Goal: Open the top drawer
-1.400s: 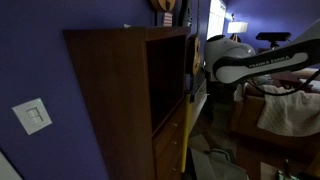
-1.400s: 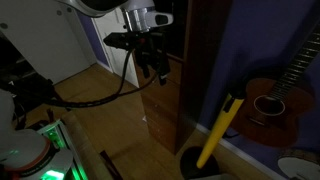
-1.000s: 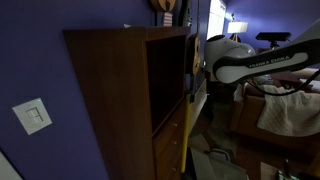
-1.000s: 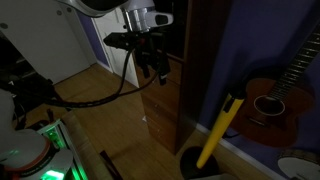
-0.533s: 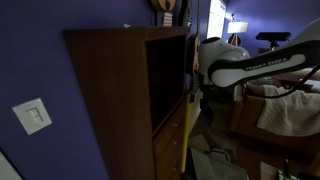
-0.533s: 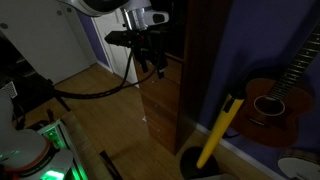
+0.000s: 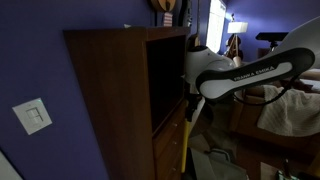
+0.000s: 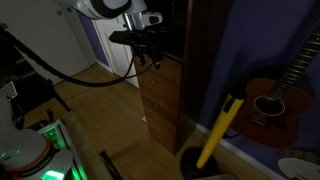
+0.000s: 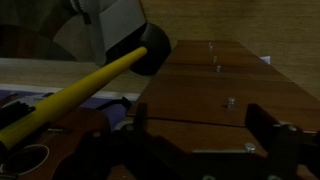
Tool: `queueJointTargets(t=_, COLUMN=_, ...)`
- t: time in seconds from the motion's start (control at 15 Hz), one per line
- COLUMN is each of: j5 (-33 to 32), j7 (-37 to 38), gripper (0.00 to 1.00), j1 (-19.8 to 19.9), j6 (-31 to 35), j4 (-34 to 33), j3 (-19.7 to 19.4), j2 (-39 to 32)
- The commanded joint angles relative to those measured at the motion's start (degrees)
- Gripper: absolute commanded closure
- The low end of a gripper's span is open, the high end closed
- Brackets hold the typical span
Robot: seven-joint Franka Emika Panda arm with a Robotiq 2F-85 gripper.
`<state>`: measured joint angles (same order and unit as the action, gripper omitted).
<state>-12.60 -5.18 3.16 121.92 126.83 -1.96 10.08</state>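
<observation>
The top drawer [image 9: 190, 145] is the dark reddish-brown front closest to the wrist camera, shut, with a small metal knob [image 9: 250, 148]. It sits just below the tall dark shelf compartment [image 7: 165, 75] of the cabinet [image 7: 115, 90]. My gripper [image 9: 203, 122] is open and close to the drawer front. The knob lies between the fingers, close to the right-hand one, and nothing is held. In an exterior view the gripper [image 8: 150, 48] hangs at the cabinet's front edge. The white arm [image 7: 235, 75] reaches in from the side.
Lower drawer fronts with knobs [image 9: 228, 101] lie beyond. A yellow-handled tool with a black base [image 8: 220, 128] stands beside the cabinet; it also shows in the wrist view [image 9: 80, 92]. A guitar [image 8: 265, 100] hangs on the purple wall. A light switch [image 7: 33, 116] is on the wall.
The arm has swung in toward the cabinet front, and the gripper has moved down and closer to the drawer. The drawer has not moved.
</observation>
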Motion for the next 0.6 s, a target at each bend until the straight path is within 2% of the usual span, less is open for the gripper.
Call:
queueJointTargets(t=0.0, j5=-0.1, j7=0.0, gripper=0.0, j1=-0.2, j6=-0.1, j4=-0.2, j3=-0.1, j2=-0.1)
queueJointTargets(t=0.13, j5=-0.1, j7=0.0, gripper=0.0, j1=-0.2, j6=-0.1, j4=-0.3, j3=-0.1, j2=-0.1)
queueJointTargets(t=0.53, j5=8.1, j7=1.9, gripper=0.0, j1=-0.3, j6=10.2, j4=2.7, j3=-1.0, j2=0.4)
